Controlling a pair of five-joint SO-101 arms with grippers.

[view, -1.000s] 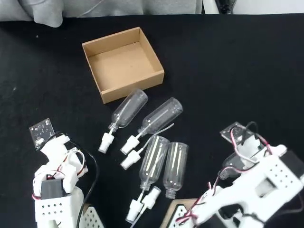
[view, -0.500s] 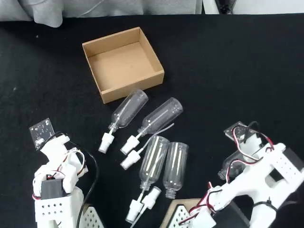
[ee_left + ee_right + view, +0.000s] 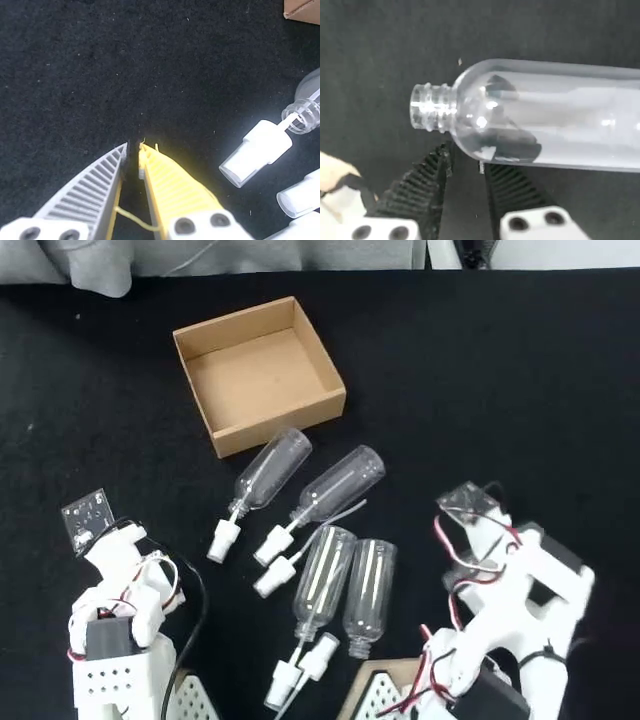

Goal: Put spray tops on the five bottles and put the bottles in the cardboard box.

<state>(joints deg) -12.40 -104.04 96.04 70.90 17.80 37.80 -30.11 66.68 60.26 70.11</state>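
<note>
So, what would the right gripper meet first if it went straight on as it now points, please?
Most likely the capless clear bottle lying across its path, near the shoulder; the right gripper height is unclear.

Ahead of left claw: bare black table cloth [image 3: 100, 60] lies beyond the nearly closed tips of the left claw [image 3: 132, 147], so the way is free.
Yellow-finger side of left claw: a white plastic spray top [image 3: 255, 152] lies near, at the mouth of a clear plastic bottle with a threaded neck [image 3: 305, 112]. A second white spray top [image 3: 300, 197] lies just beside the first, and together they block that side.
Far ahead, same side: the corner of a brown cardboard box [image 3: 302, 10], well apart.
Ahead of right claw: a clear uncapped plastic bottle [image 3: 545, 120] lies crosswise just past the slightly parted tips of the right claw [image 3: 465, 157] and bars the straight path.
Past that bottle's mouth: bare cloth, passable.
</note>
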